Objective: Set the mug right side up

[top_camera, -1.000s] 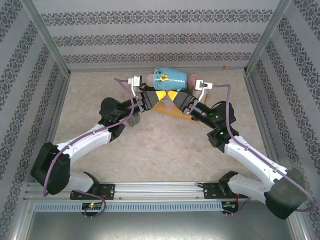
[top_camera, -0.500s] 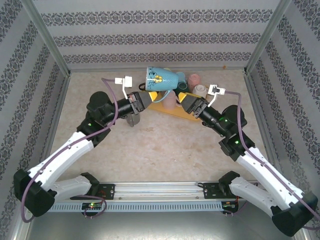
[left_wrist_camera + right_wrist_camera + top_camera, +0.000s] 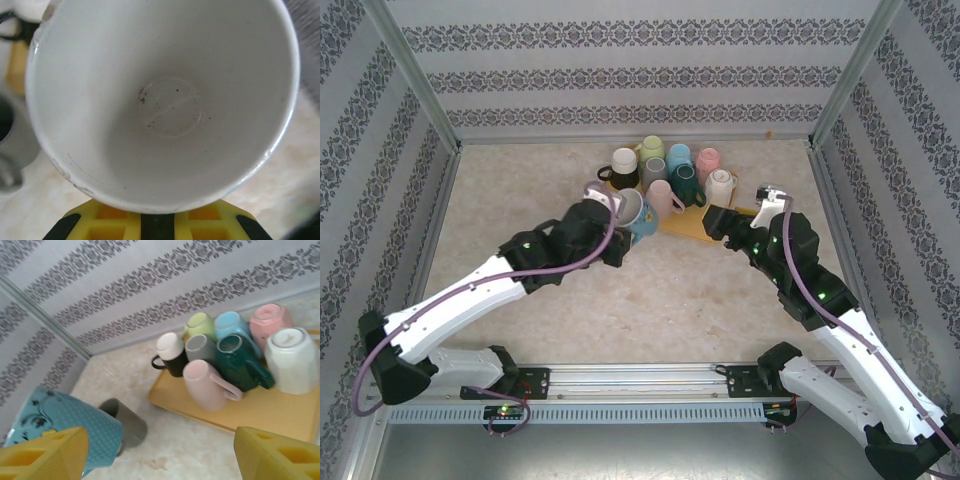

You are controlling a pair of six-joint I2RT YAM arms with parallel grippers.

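The blue mug sits at the tip of the left arm, just off the near-left corner of the yellow tray. From the left wrist I look straight down into its white inside, so its long axis runs along that arm's reach, mouth towards the wrist and base pointing away. From above, the rim shows as a white oval tipped partly upward, not level, so to my eye the mug is neither flat on its side nor properly upright. The left pincer looks closed on it, and I can see two yellow fingers, against the outer wall under the rim. The right pincer stands off to the mug's right, spread wide with nothing in it, so the left arm is the one placed to finish the turn. I'd say what is left is swinging the base down until the mouth faces the ceiling, then resting it on the worktop. A grey mug stands just beside the blue one, and the pink mug lies on the tray's near edge, so room to set down is tight.
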